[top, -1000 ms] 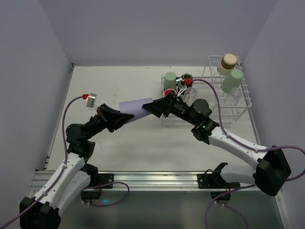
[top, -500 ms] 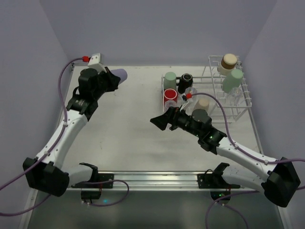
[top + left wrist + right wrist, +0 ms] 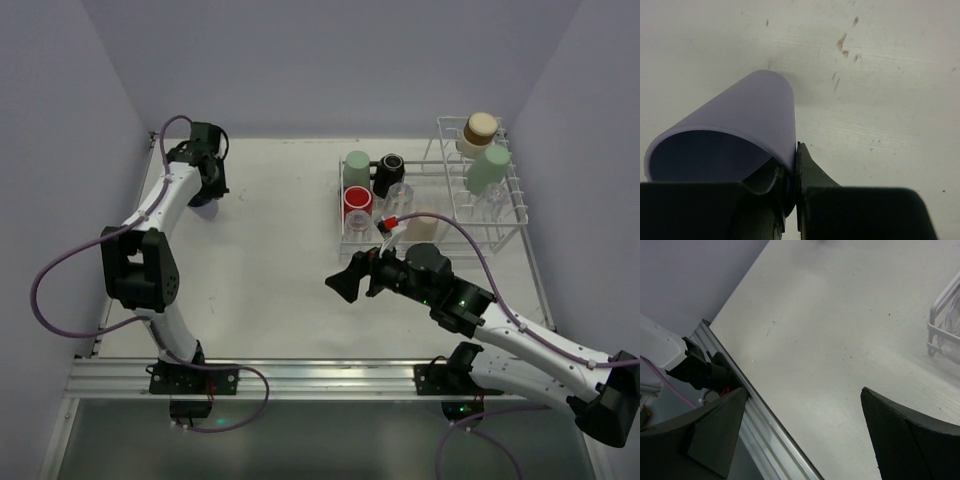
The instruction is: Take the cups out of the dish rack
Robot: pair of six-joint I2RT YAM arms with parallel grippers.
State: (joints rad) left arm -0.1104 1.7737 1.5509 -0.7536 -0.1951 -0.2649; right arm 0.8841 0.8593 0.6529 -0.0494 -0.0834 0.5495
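My left gripper is shut on the rim of the lavender cup, one finger inside and one outside. The cup is tilted, its base down at the table. From above, that gripper is at the far left back and covers the cup. My right gripper stands wide open and empty over mid-table, in front of the dish rack. In the rack's low part are a pale green cup, a black mug, a red mug and a clear glass.
The rack's tall part carries a tan-brown cup and another pale green cup. Its near-left corner shows in the right wrist view. A metal rail runs along the near edge. Walls close in on the left, back and right.
The left arm swung the lavender cup from mid-table to the far left back and lowered it. The right gripper opened fully and drew back from the rack toward the near edge.
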